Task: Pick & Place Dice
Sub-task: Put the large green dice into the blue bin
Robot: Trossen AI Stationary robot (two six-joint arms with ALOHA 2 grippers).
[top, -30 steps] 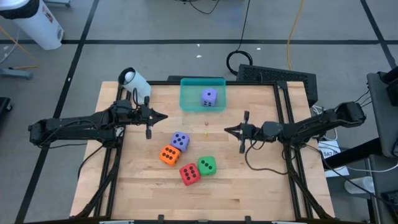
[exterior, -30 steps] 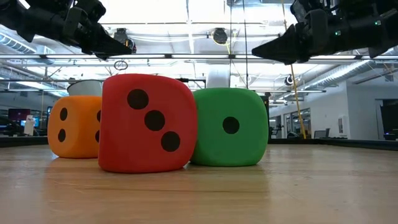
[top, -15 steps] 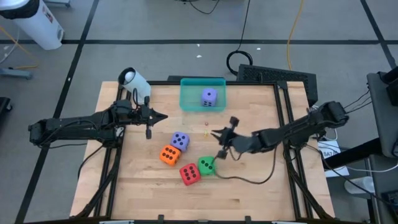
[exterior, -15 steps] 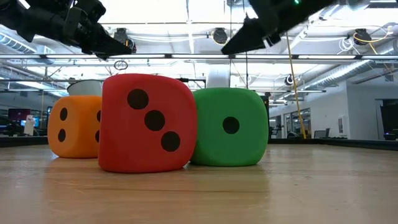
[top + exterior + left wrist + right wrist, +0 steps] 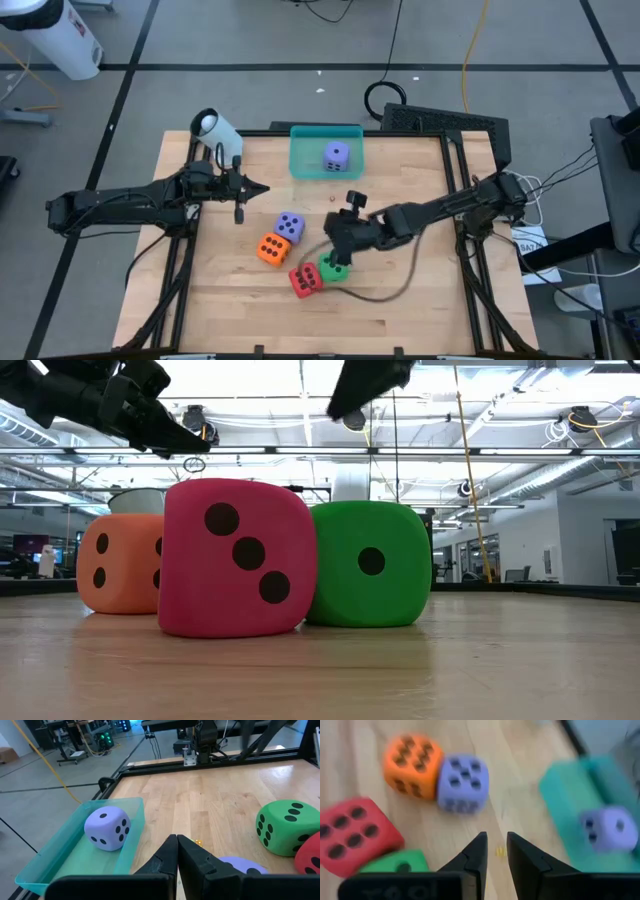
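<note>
Four dice sit on the wooden table in the high view: purple point(image 5: 289, 226), orange point(image 5: 271, 249), red point(image 5: 305, 280) and green point(image 5: 333, 267). Each rests on a flat face, and red and green touch. A second purple die point(image 5: 336, 156) lies inside the teal tray point(image 5: 305, 160). My right gripper point(image 5: 328, 242) hovers just above and beyond the green die with its fingers a little open; its wrist view point(image 5: 495, 840) shows bare table between them. My left gripper point(image 5: 262, 187) waits shut, left of the tray and above the table.
The tray stands at the table's far edge, centre. A white cylinder point(image 5: 215, 130) lies at the far left corner. A tiny yellow speck point(image 5: 332, 200) sits on the wood between tray and dice. Bare wood lies to the right and near side of the dice.
My right gripper has swung from the table's right side toward the left and near edge, turning as it went, and now hangs over the green die. The dice and my left arm have stayed put.
</note>
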